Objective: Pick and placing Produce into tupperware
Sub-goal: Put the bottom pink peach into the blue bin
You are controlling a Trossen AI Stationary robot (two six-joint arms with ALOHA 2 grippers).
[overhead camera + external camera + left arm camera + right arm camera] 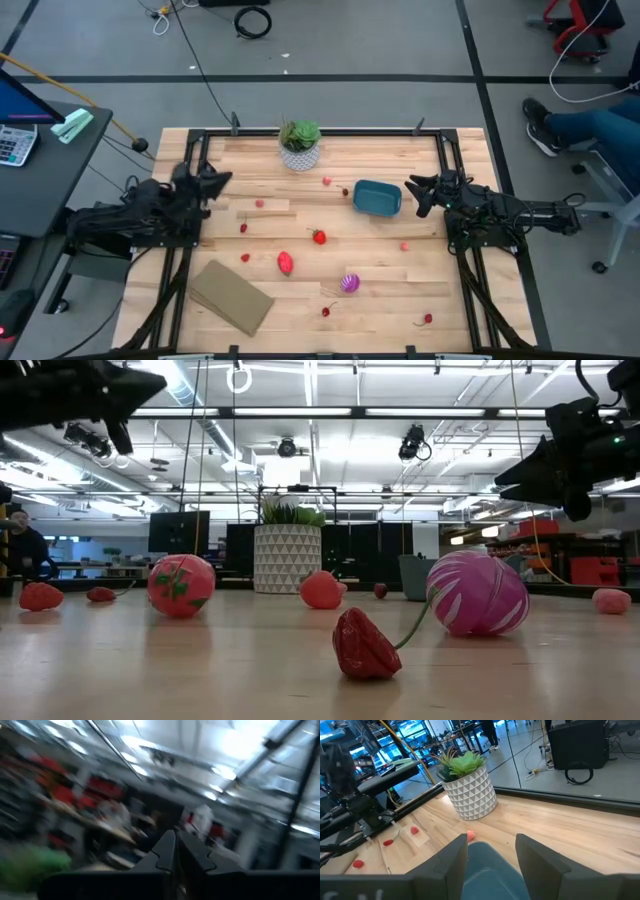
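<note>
Left gripper (176, 851) raised at the worktop's (440, 300) left edge, jaws pressed together on nothing. Right gripper (491, 851) hovering just right of the tub (377, 197), jaws parted moderately and empty, blue rim showing between and below them. Produce all outside the tub: strawberry (319, 237) and red round fruit (286, 263) between both sets of jaws, striped purple ball (349, 283) nearer the front, cherries (427, 320) scattered well apart.

Probably best to send one arm to a near piece, drop straight down, straddle its widest part, close gently. Smooth, rounded plastic likely to roll or squirt sideways; thin cherry stems poor to pinch. Tub light, rounded, smooth-walled; worktop pale planked wood. Potted plant (300, 143) just behind the tub worth avoiding.
</note>
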